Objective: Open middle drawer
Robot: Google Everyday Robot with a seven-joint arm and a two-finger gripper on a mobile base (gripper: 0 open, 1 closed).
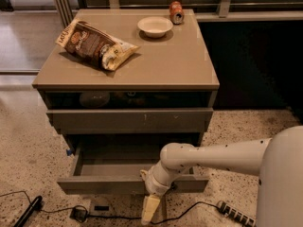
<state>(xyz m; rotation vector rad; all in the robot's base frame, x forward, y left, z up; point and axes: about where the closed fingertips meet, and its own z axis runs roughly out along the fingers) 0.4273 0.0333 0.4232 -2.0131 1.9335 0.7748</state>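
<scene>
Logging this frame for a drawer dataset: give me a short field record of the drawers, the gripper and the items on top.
middle drawer: pulled far out, shallow grey box showing
drawer above: front slightly forward, dark gap over it
gripper: pointing down in front of the middle drawer's front, right of centre
cabinet top: chip bag left, white bowl rear, orange can behind the bowl
floor: power strip at right

The white arm [222, 156] reaches leftward, roughly level, from the rounded body [284, 183] to the right of the middle drawer [109, 185]. It bends at a bulbous joint above that drawer's front. The wrist [158, 179] drops across the front, and the pale claw [148, 213] hangs just below it, pointing downward.
</scene>
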